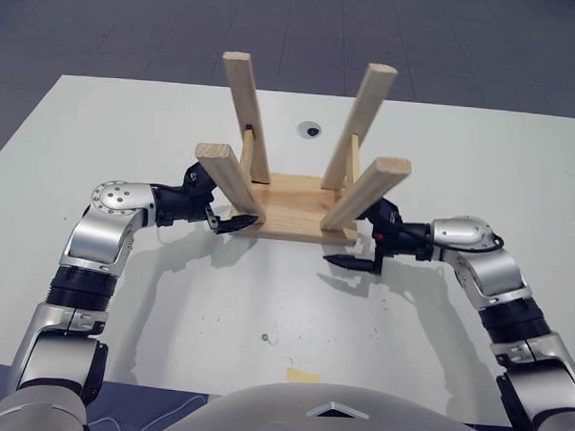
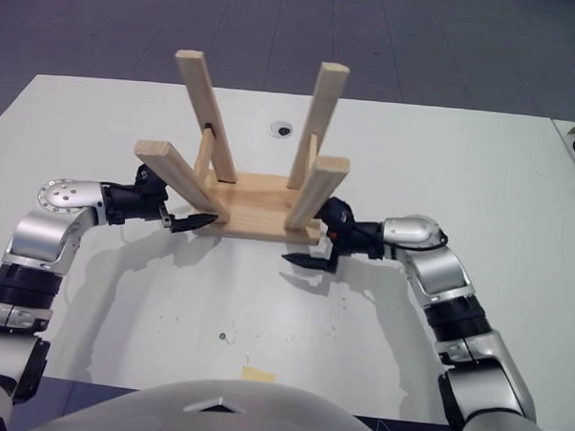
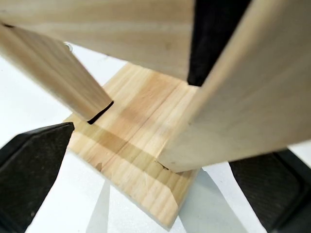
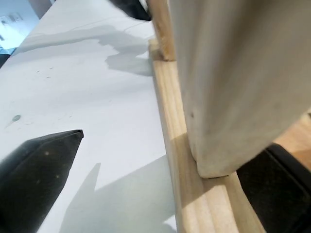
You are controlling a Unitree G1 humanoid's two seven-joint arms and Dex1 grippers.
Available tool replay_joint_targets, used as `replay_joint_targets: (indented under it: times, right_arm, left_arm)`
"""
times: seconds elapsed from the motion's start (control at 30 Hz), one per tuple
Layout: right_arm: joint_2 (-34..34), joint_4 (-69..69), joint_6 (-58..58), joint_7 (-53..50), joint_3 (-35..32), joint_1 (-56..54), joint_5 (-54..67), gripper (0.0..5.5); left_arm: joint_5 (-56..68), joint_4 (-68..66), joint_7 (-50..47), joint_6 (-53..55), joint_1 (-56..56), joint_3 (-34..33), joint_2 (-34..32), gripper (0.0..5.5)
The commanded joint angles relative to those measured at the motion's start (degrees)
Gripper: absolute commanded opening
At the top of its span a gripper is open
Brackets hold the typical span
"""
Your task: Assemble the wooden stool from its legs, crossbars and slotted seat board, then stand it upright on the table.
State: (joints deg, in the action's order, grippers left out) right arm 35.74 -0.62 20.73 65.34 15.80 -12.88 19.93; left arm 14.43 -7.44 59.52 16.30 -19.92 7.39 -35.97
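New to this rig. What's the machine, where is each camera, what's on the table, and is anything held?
It is a humanoid robot with two arms, each ending in a two-finger gripper. The two wide pictures come from a stereo camera on its head, looking down over the arms. The two close-ups come from a camera on each wrist.

On the white table a wooden stool lies upside down, with its seat board flat on the table and its four legs pointing up.

The left gripper sits at the near left leg, and the right gripper at the near right leg. Both are open, with a finger on either side of the leg, so nothing is clamped.
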Motion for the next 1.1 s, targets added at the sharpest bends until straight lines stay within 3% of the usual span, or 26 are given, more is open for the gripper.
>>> replay_joint_targets:
  times: [0.03, 0.3, 0.63, 0.93, 1.0, 1.1]
  right_arm:
    - [0.2, -3.3, 0.6, -2.2, -2.0, 2.0, -0.2, 5.40]
    - [-0.8, -3.0, 0.6, -7.4, -9.0, 5.9, 1.3, 5.40]
    - [0.5, -7.4, 5.4, -9.3, -15.5, 10.0, 6.5, 5.40]
    - [1.3, -4.1, 5.2, -6.1, -15.3, 6.8, 6.4, 5.40]
    - [1.3, -2.8, 5.0, -4.9, -14.2, 5.9, 5.8, 5.13]
    - [0.8, -0.1, 4.2, -3.8, -12.5, 4.3, 4.2, 4.72]
  left_arm:
    - [0.1, 2.9, 0.2, 0.3, 0.0, 1.4, 1.8, 5.38]
    - [6.2, 15.9, 3.3, 7.9, 5.7, 2.1, 0.4, 5.38]
    - [6.5, 11.5, -2.1, 8.0, 3.9, -2.4, 1.5, 5.38]
    - [10.4, 8.9, 6.1, 13.3, 2.5, 0.0, -0.2, 5.38]
    - [9.7, 6.4, 6.9, 12.9, 0.8, 0.9, 0.7, 5.40]
    - [9.9, 3.1, 7.4, 13.4, -1.1, 1.6, 2.2, 4.98]
